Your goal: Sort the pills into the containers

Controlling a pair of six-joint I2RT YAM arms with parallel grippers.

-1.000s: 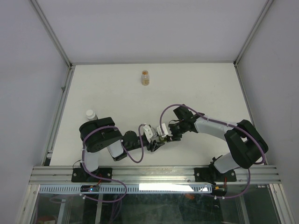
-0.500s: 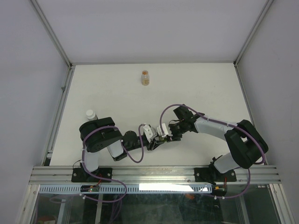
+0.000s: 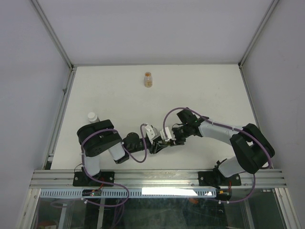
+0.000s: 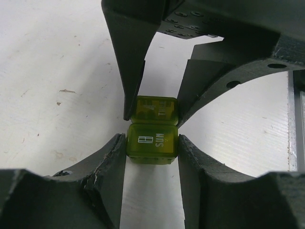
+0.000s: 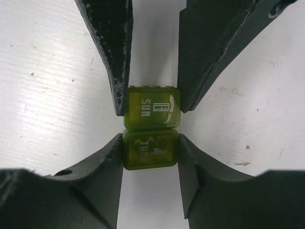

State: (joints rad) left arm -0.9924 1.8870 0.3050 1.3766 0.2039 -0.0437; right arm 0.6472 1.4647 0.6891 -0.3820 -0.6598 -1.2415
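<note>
Moved: left arm (image 3: pixel 97 138), slightly leftward. Closed on olive-green translucent box (image 4: pixel 152 130): left gripper (image 4: pixel 152 149), right gripper (image 5: pixel 150 151), one cell each, lids seemingly shut. Pull apart level, gently.

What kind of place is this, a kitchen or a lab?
Most likely a robot lab test bench. Black-and-white robot arms are bolted to a metal rail at a bare white table with plain white walls. The left tool and right tool pinch a tiny olive-green translucent pill box.
</note>
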